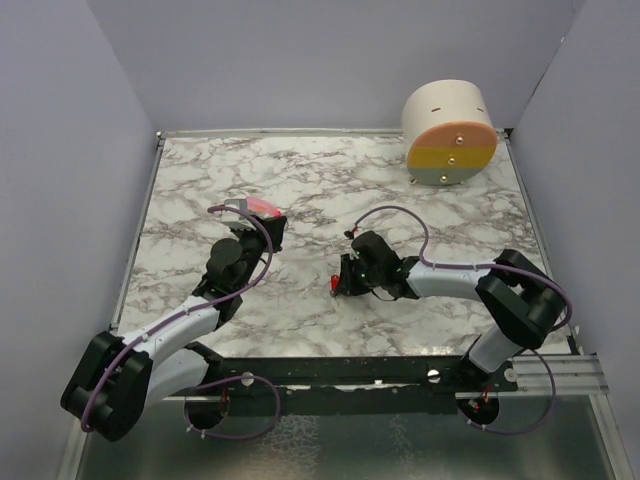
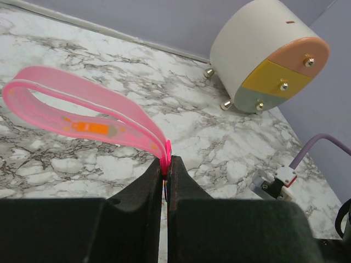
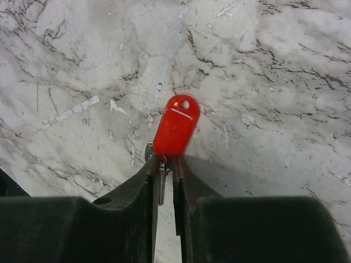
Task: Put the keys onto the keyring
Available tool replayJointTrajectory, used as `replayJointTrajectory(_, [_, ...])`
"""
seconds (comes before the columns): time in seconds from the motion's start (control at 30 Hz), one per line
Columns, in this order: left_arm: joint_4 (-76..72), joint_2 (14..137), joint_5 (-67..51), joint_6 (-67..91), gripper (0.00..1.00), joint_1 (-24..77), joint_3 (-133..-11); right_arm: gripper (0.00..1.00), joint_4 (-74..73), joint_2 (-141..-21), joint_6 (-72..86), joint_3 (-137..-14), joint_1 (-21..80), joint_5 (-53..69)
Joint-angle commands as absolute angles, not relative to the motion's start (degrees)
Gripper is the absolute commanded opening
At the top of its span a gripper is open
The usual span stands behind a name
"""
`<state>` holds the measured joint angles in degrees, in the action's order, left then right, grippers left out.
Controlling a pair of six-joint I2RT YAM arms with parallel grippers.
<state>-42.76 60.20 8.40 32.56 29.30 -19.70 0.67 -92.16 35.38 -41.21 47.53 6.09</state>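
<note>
My left gripper [image 2: 165,169] is shut on the end of the pink strap [image 2: 82,115] of the keyring; the strap loops up and to the left from the jaws, and the metal ring is hidden between them. In the top view the strap [image 1: 258,206] sticks out beyond the left gripper [image 1: 262,222]. My right gripper [image 3: 164,161] is closing on the key [image 3: 175,127]: the red plastic head points away from the jaws, the silver blade hangs between the fingers. In the top view the key [image 1: 333,284] is a red speck at the right gripper [image 1: 340,281].
A cream drum [image 1: 449,132] with pink, yellow and grey-green face segments stands at the back right, also in the left wrist view [image 2: 269,55]. Grey walls close in the marble table [image 1: 310,180] on three sides. The right arm's wrist connector [image 2: 277,181] shows at the right.
</note>
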Motion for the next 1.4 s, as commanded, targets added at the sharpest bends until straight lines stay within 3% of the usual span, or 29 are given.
replayJointTrajectory(0.0, [-43.8,59.0,8.5,31.8,0.00,28.8,-18.9,0.12,-1.4,-94.5,35.6,-41.9,48.3,4.5])
replayJointTrajectory(0.13, [-43.9,59.3,8.5,31.8,0.00,28.7,-18.9,0.01,-1.0,-93.9,35.4,-42.0,48.4,3.4])
replayJointTrajectory(0.97, [-43.8,59.6,6.7,32.7,0.00,28.5,-19.2,0.01,-1.2,-86.0,30.7,-48.8,48.4,-9.4])
replayJointTrajectory(1.37, [-43.9,61.3,0.4,32.6,0.00,28.5,-21.3,0.01,9.3,-80.6,23.9,-43.7,48.4,-14.9])
